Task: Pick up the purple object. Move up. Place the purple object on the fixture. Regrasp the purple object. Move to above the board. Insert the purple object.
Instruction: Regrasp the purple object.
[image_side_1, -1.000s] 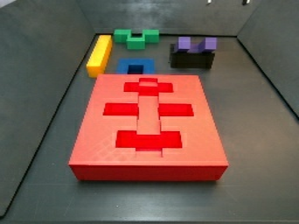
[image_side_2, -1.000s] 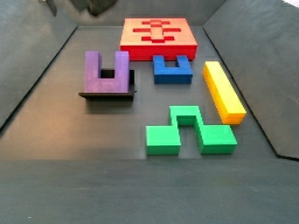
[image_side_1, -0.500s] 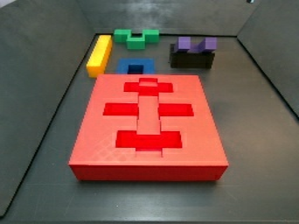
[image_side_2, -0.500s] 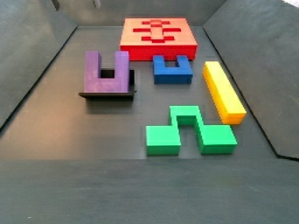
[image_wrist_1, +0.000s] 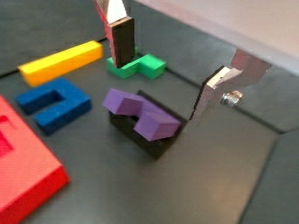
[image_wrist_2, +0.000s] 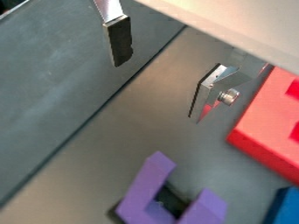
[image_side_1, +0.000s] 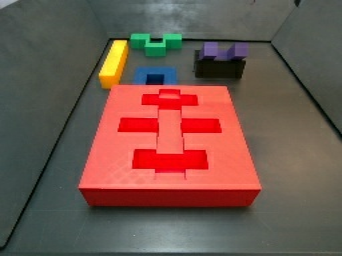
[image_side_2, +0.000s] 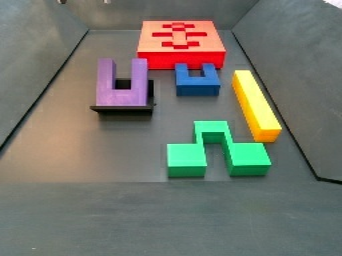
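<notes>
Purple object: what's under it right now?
The purple object sits on the black fixture, prongs up. The fixture's seat is covered, so contact there can't be seen. The gripper is open above it, holding nothing.

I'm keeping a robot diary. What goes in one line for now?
gripper: open, empty, above | purple object: on fixture | board: unfilled

Open hand (image_wrist_1: 173, 68) clear above purple object (image_wrist_1: 142, 114).
</notes>
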